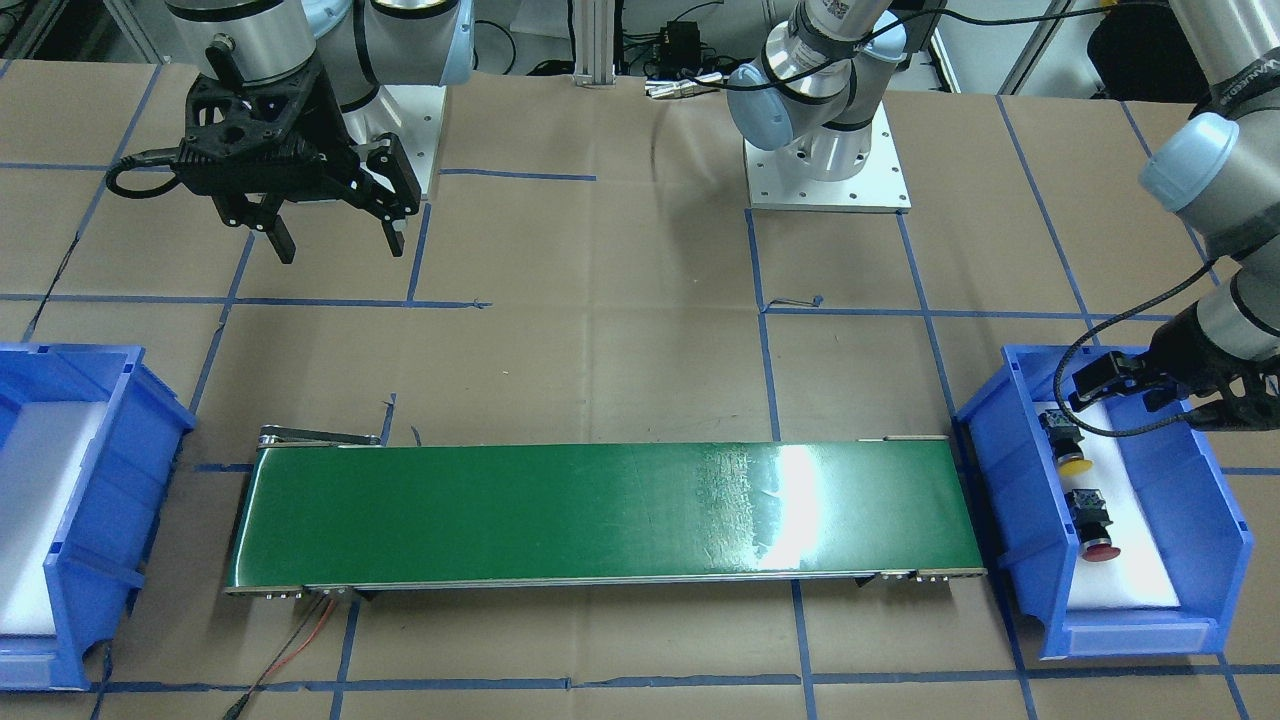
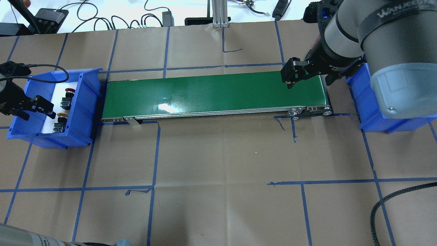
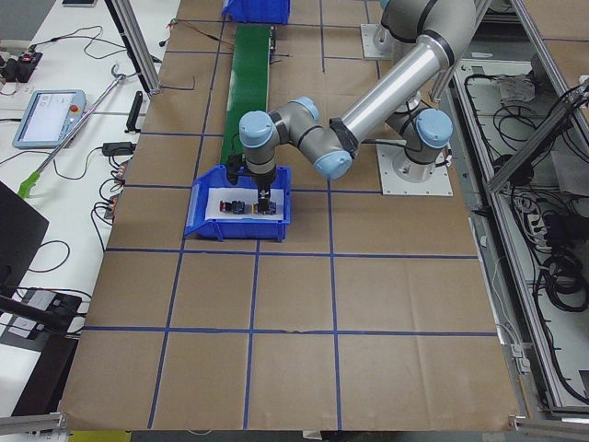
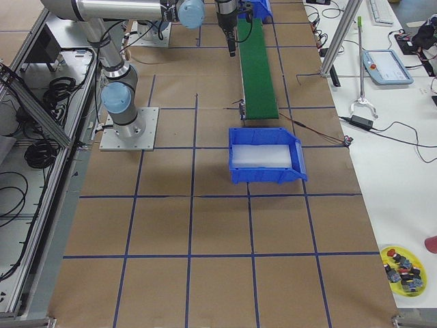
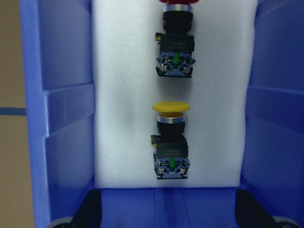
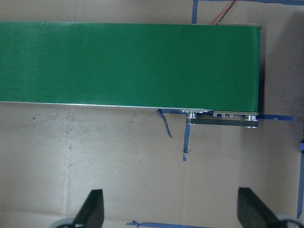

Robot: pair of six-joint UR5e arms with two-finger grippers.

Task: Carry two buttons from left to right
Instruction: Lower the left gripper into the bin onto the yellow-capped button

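Note:
The yellow-capped button (image 5: 171,142) and the red-capped button (image 5: 175,45) lie on their sides on white foam in the left blue bin (image 5: 66,118). They also show in the overhead view, yellow (image 2: 61,117) and red (image 2: 68,92), and in the front view, yellow (image 1: 1071,460) and red (image 1: 1098,545). My left gripper (image 2: 38,114) hangs open above the bin, over the yellow button and clear of it. It also shows in the front view (image 1: 1150,410). My right gripper (image 1: 340,248) is open and empty. In the overhead view it (image 2: 309,80) hovers by the right end of the green conveyor belt (image 2: 211,92).
A second blue bin (image 1: 70,560) lined with white foam stands past the belt's right end and holds nothing; it also shows in the right side view (image 4: 266,157). Brown paper with blue tape lines covers the table. A red wire (image 1: 300,640) trails from the belt's corner.

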